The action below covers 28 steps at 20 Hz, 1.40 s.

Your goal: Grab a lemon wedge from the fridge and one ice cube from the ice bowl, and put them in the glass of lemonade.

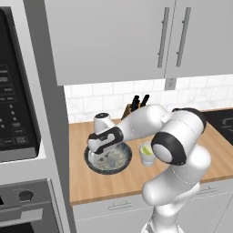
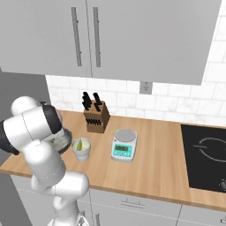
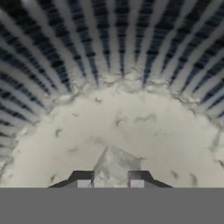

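The ice bowl (image 1: 91, 164) sits on the wooden counter, dark and speckled outside; the arm partly hides it in the right base view (image 2: 63, 140). My gripper (image 1: 94, 156) reaches down into it. In the hand view the bowl's ribbed dark wall (image 3: 113, 39) curves around a pale floor. The gripper (image 3: 111, 180) has its two fingertips against the sides of a pale translucent ice cube (image 3: 114, 166), shut on it. Just right of the bowl stands the glass of lemonade (image 1: 146, 157) (image 2: 81, 150). A yellow-green lemon wedge (image 1: 145, 150) (image 2: 80, 144) rests in it.
A knife block (image 2: 96, 117) stands at the back wall, and a white-and-teal scale (image 2: 124, 145) sits right of the glass. A black cooktop (image 2: 207, 154) is at the far right. An oven column (image 1: 18, 104) stands left, wall cabinets overhead.
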Tool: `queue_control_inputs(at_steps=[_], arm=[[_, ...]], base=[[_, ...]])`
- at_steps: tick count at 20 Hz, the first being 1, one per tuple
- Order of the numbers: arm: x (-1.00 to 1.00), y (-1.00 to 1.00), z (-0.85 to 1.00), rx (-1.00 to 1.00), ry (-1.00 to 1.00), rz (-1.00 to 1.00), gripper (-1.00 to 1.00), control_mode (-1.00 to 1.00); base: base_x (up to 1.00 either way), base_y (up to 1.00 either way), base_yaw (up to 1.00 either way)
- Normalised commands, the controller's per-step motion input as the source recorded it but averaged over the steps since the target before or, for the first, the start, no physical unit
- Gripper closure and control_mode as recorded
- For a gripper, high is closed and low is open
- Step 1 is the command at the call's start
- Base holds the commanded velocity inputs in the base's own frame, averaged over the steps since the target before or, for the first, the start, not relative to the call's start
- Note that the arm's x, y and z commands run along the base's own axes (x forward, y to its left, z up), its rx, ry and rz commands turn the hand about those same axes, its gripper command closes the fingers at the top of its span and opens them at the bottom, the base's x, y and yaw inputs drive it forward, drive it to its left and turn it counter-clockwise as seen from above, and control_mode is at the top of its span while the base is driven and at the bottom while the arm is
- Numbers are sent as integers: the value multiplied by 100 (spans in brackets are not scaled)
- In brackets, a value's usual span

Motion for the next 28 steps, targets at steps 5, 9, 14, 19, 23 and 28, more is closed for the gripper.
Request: queue_control_inputs(at_steps=[5, 9, 14, 19, 23, 28], arm=[[-6, -8, 29, 9, -1, 2, 100, -100], [-51, -53, 9, 13, -2, 0, 100, -100], [-37, -15, 17, 8, -2, 0, 100, -100], [-24, 0, 56, 3, -12, -4, 100, -100], [-4, -20, 97, -5, 0, -10, 100, -100], [-9, -79, 35, -2, 0, -19, 100, -100]], base=[[0, 0, 0], [0, 0, 0], [0, 0, 0], [0, 0, 0], [0, 0, 0], [0, 0, 0]])
